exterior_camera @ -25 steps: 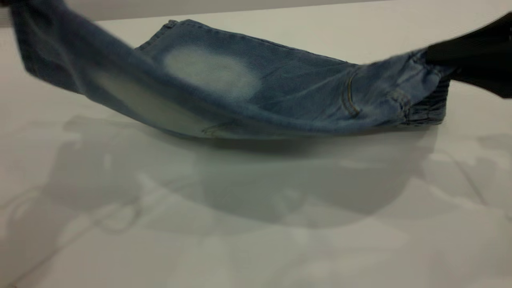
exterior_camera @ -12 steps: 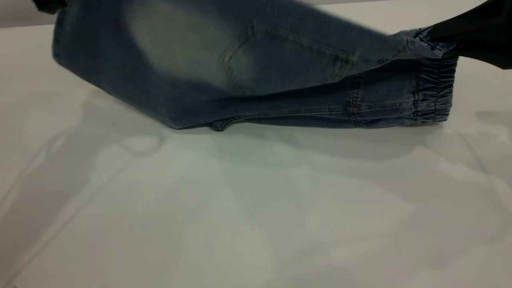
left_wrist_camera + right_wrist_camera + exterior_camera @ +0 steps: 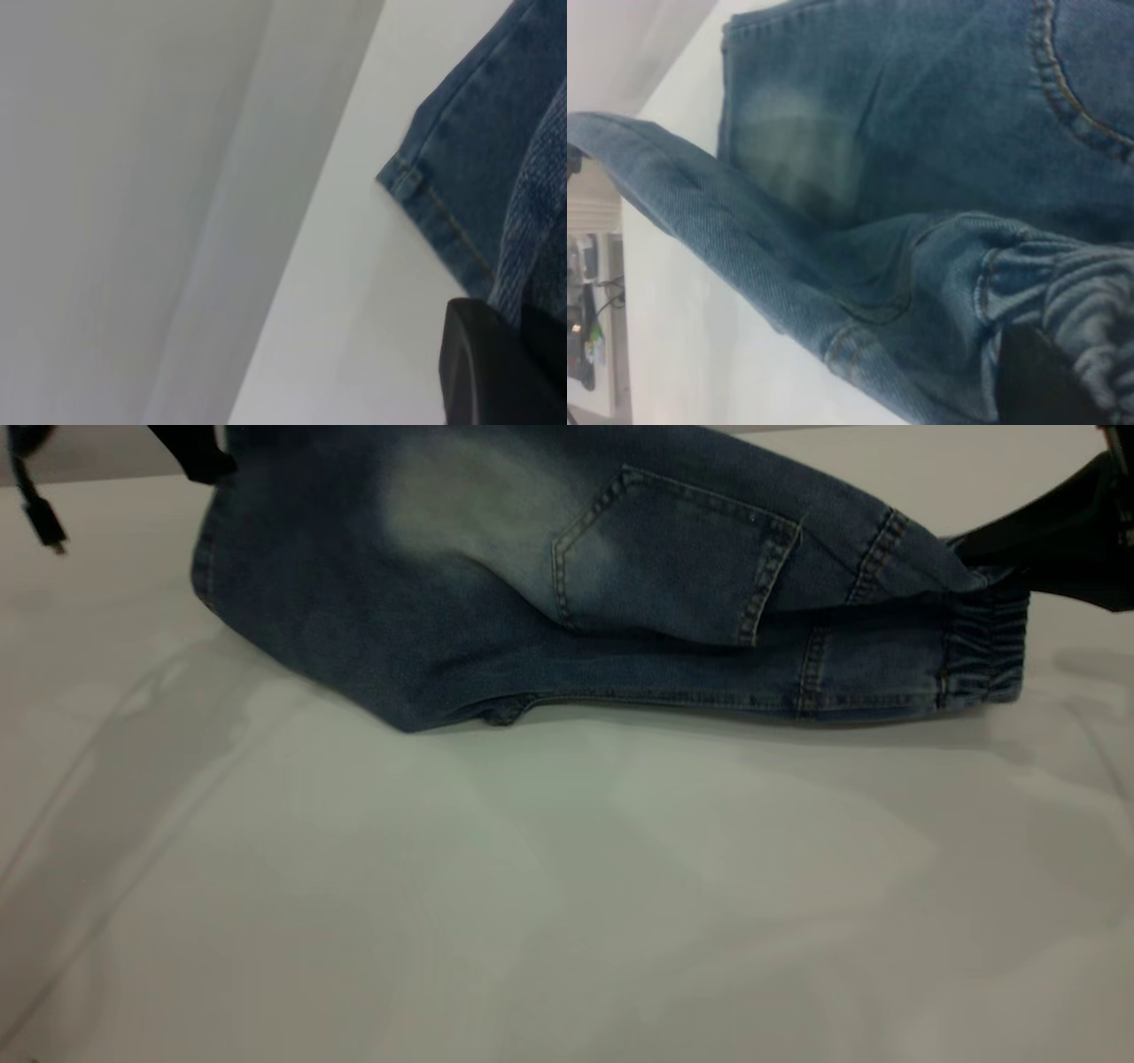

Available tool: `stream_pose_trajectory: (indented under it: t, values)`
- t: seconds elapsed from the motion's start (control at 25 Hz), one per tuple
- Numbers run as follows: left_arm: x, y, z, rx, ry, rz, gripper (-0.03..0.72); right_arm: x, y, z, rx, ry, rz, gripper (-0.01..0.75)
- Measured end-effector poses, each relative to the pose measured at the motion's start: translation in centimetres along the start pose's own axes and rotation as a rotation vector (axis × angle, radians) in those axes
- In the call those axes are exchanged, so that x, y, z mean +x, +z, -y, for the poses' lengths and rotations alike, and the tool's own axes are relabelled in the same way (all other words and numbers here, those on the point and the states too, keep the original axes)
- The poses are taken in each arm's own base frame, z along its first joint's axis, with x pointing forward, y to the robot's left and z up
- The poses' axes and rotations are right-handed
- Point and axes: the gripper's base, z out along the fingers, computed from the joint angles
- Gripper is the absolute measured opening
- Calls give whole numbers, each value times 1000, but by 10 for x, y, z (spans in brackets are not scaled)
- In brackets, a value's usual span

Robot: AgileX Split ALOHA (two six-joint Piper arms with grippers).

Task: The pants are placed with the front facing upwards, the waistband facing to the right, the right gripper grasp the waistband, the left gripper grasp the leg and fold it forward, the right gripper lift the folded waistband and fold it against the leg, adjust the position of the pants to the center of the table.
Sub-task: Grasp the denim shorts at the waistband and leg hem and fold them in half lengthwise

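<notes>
On table (image 3: 567, 886): pants (image 3: 496, 602) half-folded, back pocket up, lower edge resting on surface. At waistband (image 3: 983, 651): right gripper (image 3: 1032, 549) clamped on gathered denim. Opposite waistband: left gripper (image 3: 190, 452) pinching leg hem, raised above table.

Left hand (image 3: 190, 456) raised at upper left, fingers clamped on denim. Right hand (image 3: 1045, 558) low at right edge, fingers closed on gathered fabric.

Blue denim pants (image 3: 461, 620) with pale faded patch, on white table (image 3: 567, 886).
</notes>
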Motion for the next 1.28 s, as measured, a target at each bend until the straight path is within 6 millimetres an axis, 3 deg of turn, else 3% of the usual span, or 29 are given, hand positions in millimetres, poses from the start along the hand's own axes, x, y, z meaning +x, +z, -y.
stream_pose_trajectory:
  t: [0.2,0.56,0.68,1.0,1.28]
  values:
    - [9,16,13,44,16,-23,44,-4,0,-1,-2,-11,6,97]
    - [8,27,12,37,36,5,44,-14,1,-7,-32,-2,24,397]
    - [6,34,8,24,39,15,44,-12,0,-13,-99,7,12,453]
    - [6,61,2,1,43,34,44,-2,0,-12,-85,62,-101,469]
    - [14,90,14,20,35,46,48,5,-1,1,57,126,-170,469]
